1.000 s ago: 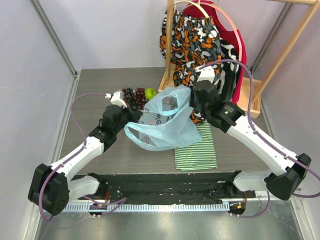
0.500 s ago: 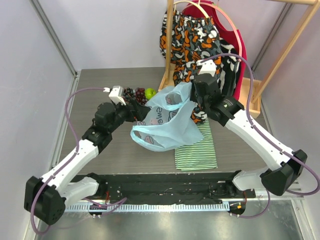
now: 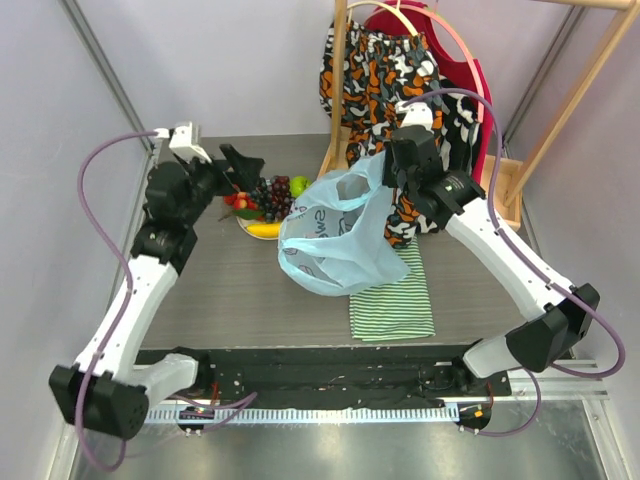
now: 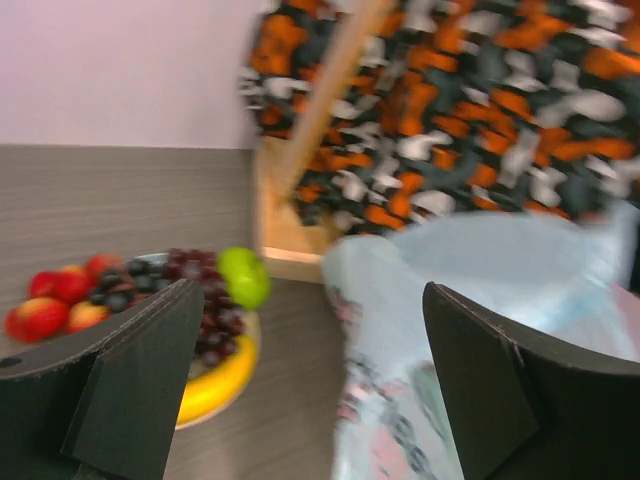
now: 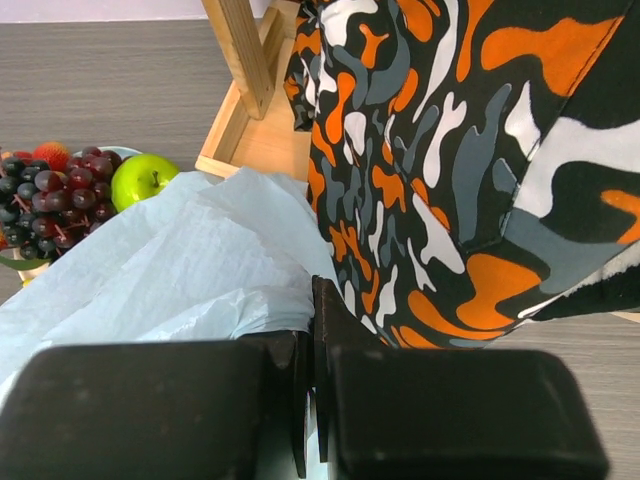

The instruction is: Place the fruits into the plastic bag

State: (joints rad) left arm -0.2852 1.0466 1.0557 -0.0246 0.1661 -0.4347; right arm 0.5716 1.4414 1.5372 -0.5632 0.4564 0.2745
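While your right gripper (image 3: pixel 388 185) is pinching one top edge of the bag (image 3: pixel 335 240) with its jaws pressed together on the plastic, it is holding that edge up beside the rack (image 3: pixel 340 100). The lower part of the bag is lying on the table and partly on the cloth (image 3: pixel 395 300). Your left gripper (image 3: pixel 230 172) is moving with its jaws wide apart and nothing between them, high above the left side of the plate (image 5: pixel 112 152).

All the fruits are sitting on this plate, none in the bag: the grapes (image 3: pixel 272 195), the apple (image 3: pixel 299 185), the banana (image 3: pixel 263 230) and the strawberries (image 3: pixel 238 201).

I judge that you are beginning the first pick. For the next move, you are needing to lower the left gripper over one fruit, close on it gently and carry it to the bag. I cannot tell if the mouth is gaping enough, because only one edge is being lifted. The grapes and strawberries are looking soft, so a light squeeze is wiser.
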